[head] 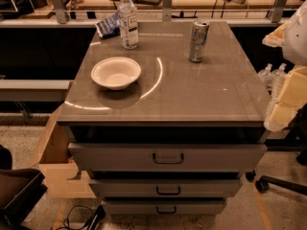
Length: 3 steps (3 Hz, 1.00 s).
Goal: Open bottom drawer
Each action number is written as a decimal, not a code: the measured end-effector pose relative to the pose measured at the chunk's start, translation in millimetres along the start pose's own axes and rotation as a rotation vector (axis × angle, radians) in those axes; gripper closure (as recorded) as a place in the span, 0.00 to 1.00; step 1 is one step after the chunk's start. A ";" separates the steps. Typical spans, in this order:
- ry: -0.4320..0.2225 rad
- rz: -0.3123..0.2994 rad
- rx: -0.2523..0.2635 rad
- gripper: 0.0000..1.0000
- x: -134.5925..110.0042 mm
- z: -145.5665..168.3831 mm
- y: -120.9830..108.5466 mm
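Reference landmark: the cabinet.

On the left half of the cabinet top sits a white bowl. A water bottle stands at the cabinet's back edge. A can stands right of centre.

The bottom drawer is the lowest of the cabinet's three fronts and appears shut. A small dark handle sits at its centre.

The gripper hangs beside the right edge of the cabinet top, well apart from that handle (it is open).

Recommended procedure:
1. Lower the gripper to the lowest handle, not the two above it.
2. Face the cabinet front squarely.
3. Take the bar at its middle.
4. Pull straight out from the cabinet, so the drawer should not bind.
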State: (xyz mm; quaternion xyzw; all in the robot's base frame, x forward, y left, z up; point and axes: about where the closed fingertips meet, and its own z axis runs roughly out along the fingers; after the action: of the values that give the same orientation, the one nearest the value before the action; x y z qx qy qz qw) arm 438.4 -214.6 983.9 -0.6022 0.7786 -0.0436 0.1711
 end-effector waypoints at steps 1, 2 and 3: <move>-0.005 -0.003 0.011 0.00 0.3 2.5 -0.5; 0.000 -0.004 0.034 0.00 18.1 9.5 17.3; 0.024 -0.004 0.019 0.00 58.6 38.4 57.3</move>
State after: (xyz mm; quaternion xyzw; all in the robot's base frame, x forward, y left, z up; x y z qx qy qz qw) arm 385.1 -249.6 919.6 -0.6016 0.7789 -0.0588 0.1671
